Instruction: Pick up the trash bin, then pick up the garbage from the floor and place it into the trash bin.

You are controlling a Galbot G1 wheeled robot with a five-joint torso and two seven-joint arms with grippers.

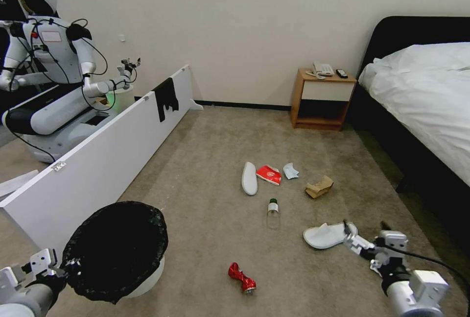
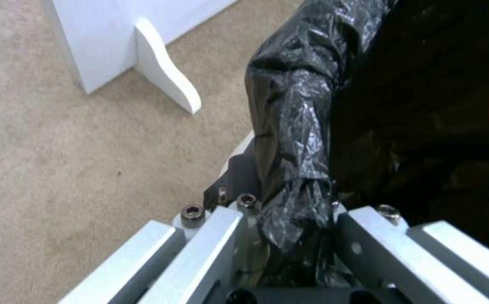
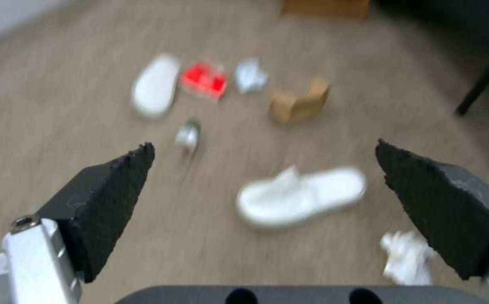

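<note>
We log a beige-brown carpeted floor (image 1: 205,160) under a plain pale wall, with a low white partition board (image 1: 98,155) running diagonally on the left and a black cloth (image 1: 166,97) draped over its top edge. Behind it stands a second white robot (image 1: 54,77). A wooden nightstand (image 1: 322,99) with a phone (image 1: 323,68) sits against the wall, next to a bed (image 1: 426,96) with white linen.

The trash bin (image 1: 117,248), white with a black bag (image 2: 295,126) folded over its rim, is at lower left; its interior reads as dark only. The left end effector (image 1: 58,270) is clenched on the bagged rim, bag plastic bunched between its fingers (image 2: 222,240).

On the floor we note: a white slipper (image 1: 249,178), a red packet (image 1: 269,174) touching its side, a pale-blue mask (image 1: 291,170), a brown paper bag (image 1: 319,186), a clear bottle (image 1: 273,213), a second slipper (image 1: 327,235) and a crushed red can (image 1: 241,278). A crumpled white tissue (image 3: 405,255) lies near the second slipper.

The right end effector (image 1: 348,236) hovers above the second slipper, released, black pads (image 3: 109,198) wide apart.
</note>
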